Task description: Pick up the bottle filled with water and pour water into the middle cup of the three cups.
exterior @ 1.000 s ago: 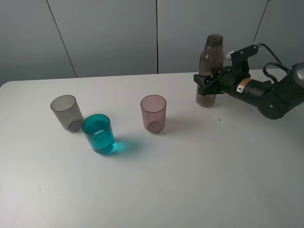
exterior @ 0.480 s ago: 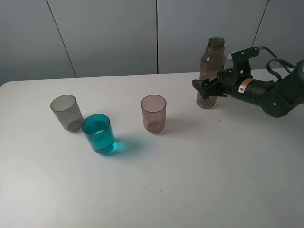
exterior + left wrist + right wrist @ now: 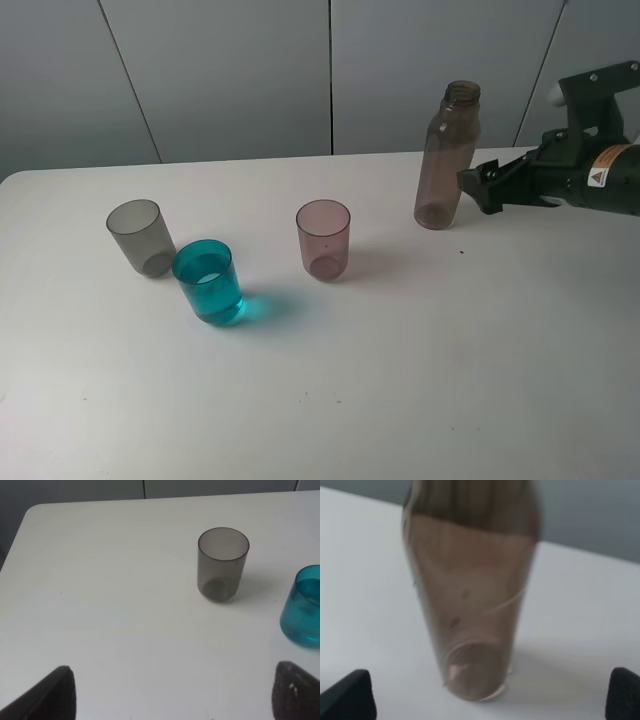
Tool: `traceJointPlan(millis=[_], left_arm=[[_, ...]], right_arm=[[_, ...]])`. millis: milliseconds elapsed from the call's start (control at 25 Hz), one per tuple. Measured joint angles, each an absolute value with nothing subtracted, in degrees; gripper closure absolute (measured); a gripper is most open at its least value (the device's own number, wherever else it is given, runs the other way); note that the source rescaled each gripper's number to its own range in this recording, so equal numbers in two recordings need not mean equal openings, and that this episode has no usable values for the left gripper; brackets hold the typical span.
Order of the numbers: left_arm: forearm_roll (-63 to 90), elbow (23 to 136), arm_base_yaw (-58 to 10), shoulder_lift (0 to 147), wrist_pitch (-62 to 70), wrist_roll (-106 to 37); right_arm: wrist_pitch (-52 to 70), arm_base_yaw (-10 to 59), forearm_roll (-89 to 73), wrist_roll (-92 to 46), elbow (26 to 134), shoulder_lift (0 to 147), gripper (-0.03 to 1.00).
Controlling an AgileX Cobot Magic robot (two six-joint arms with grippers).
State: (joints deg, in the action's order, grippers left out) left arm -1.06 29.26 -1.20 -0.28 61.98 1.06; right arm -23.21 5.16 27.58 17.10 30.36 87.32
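Observation:
The smoky brown bottle [image 3: 445, 160] stands upright and uncapped at the back right of the white table [image 3: 420, 360]. My right gripper [image 3: 480, 192] is open, just right of the bottle and clear of it. In the right wrist view the bottle [image 3: 470, 595] stands between and beyond the open right gripper [image 3: 487, 700]. The teal middle cup [image 3: 208, 283] holds clear water. The grey cup [image 3: 140, 236] is to its left, the pink-mauve cup [image 3: 323, 238] to its right. The left gripper [image 3: 175, 695] is open and empty, short of the grey cup [image 3: 222, 562] and the teal cup [image 3: 302, 612].
A grey panelled wall [image 3: 250, 70] rises behind the table's far edge. The right arm's black body [image 3: 590, 180] reaches in from the right edge. The left arm does not show in the exterior view.
My right gripper let go of the bottle and drew back to the right. The bottle stays standing where it was. The cups have not moved.

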Motion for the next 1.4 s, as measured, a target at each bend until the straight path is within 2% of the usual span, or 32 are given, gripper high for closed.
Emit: traceJointPlan(millis=[80,320,480,640,880,1160,1400], left_arm=[[-1.06,29.26,-1.2,-0.28,61.98,1.06],[-1.06,29.26,-1.2,-0.28,61.98,1.06],[-1.06,29.26,-1.2,-0.28,61.98,1.06],[-1.06,29.26,-1.2,-0.28,61.98,1.06],[-1.06,29.26,-1.2,-0.28,61.98,1.27],[-1.06,29.26,-1.2,-0.28,61.98,1.27],[-1.06,29.26,-1.2,-0.28,61.98,1.27]], right_arm=[[-15.78,5.16,27.41,17.51,31.43,80.15,-0.03],[17.34,5.16,19.49,16.31,40.28,61.34,-0.03],[36.55,5.16,8.84,6.24,43.27,52.69,-0.03],[49.46,5.16,-1.9,-2.99,42.69,44.92,-0.03],[58.94,5.16,-4.68,-5.45,37.2,29.59,-0.03],[61.61,5.16,-5.07,-5.72,29.91,10.27,-0.03],[62.2,5.16,-4.68,-5.26,29.34,0.33,-0.03]])
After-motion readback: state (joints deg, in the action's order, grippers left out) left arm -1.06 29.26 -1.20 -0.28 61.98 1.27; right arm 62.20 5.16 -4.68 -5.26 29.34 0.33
